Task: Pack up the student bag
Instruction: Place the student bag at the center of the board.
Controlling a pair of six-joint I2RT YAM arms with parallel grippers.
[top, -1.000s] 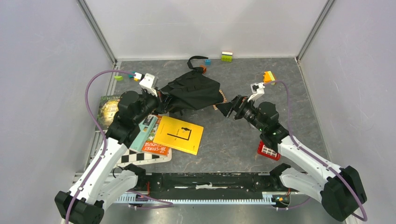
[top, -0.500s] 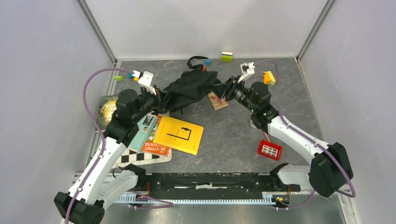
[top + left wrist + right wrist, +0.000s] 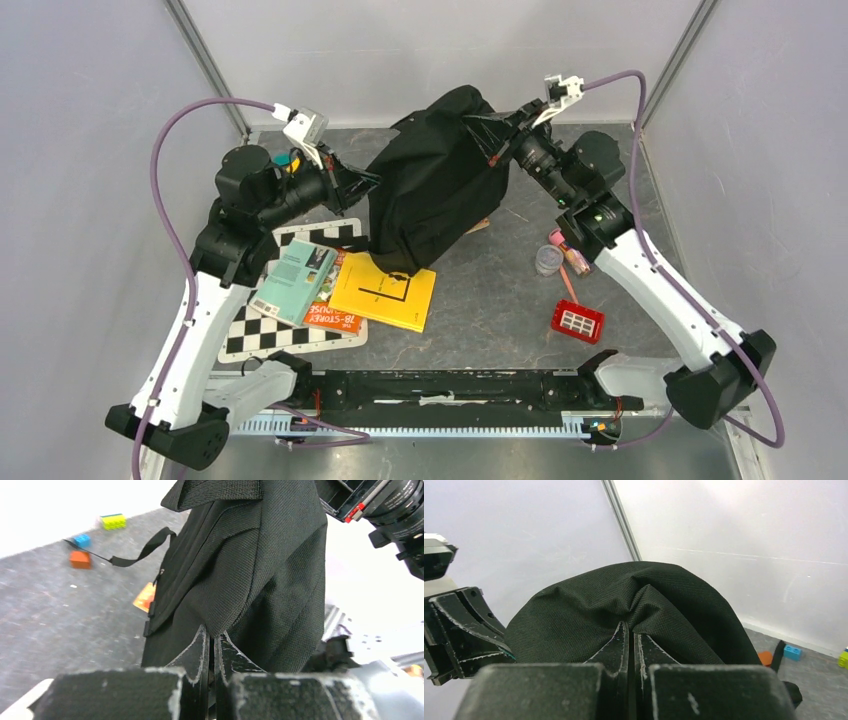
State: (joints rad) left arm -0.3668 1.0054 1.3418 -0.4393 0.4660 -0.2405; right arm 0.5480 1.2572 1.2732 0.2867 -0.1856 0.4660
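Note:
The student bag (image 3: 435, 180), a big black fabric backpack, hangs lifted between my two arms, its lower end just over the yellow book (image 3: 390, 292). My left gripper (image 3: 372, 182) is shut on a fold of its left side. The left wrist view shows the fingertips (image 3: 214, 636) pinching the black cloth (image 3: 250, 565), with a strap (image 3: 145, 547) trailing to the floor. At the bag's upper right edge, my right gripper (image 3: 480, 124) is shut as well. Its jaws (image 3: 630, 628) bite a pucker of fabric (image 3: 589, 610) in the right wrist view.
A teal book (image 3: 295, 280), an orange book (image 3: 335, 318) and a checkerboard (image 3: 290, 335) lie front left. A clear cup (image 3: 548, 260), a pink item (image 3: 573, 258) and a red box (image 3: 577, 322) sit right. Small bricks (image 3: 82, 540) and an orange card (image 3: 145, 596) lie behind the bag.
My right gripper went from open to shut on the bag's right side. Both arms then rose toward the back wall, lifting the bag off the table so it hangs.

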